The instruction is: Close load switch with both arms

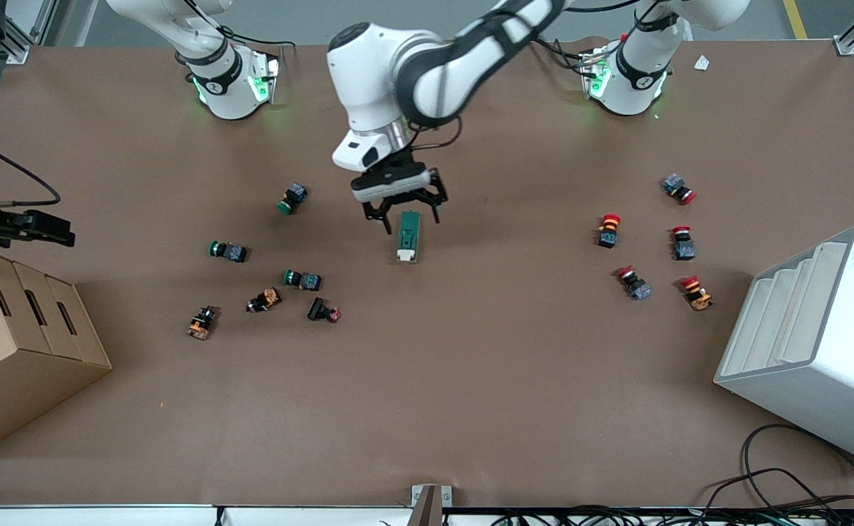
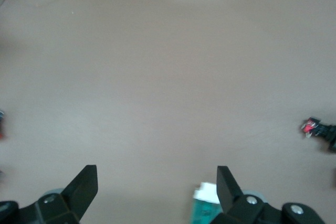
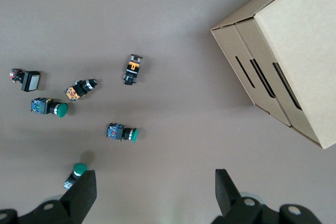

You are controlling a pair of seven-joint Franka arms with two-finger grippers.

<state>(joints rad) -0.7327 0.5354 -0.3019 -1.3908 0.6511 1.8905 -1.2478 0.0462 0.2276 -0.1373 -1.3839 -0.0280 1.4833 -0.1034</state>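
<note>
The load switch [image 1: 408, 237] is a dark green block with a white end. It lies mid-table with the white end toward the front camera. My left gripper [image 1: 410, 217] hangs open high above the table, and nothing is between its fingers. In the left wrist view the load switch [image 2: 207, 203] shows beside one finger of the open left gripper [image 2: 157, 170]. My right gripper [image 1: 61, 232] waits at the right arm's end of the table, above the edge of a cardboard box. In the right wrist view the right gripper [image 3: 155, 174] is open and holds nothing.
Several green, orange and black push buttons [image 1: 302, 279] lie scattered toward the right arm's end. Several red push buttons [image 1: 608, 230] lie toward the left arm's end. A cardboard box [image 1: 17, 351] and a white stepped bin [image 1: 814, 343] stand at the two ends, near the front camera.
</note>
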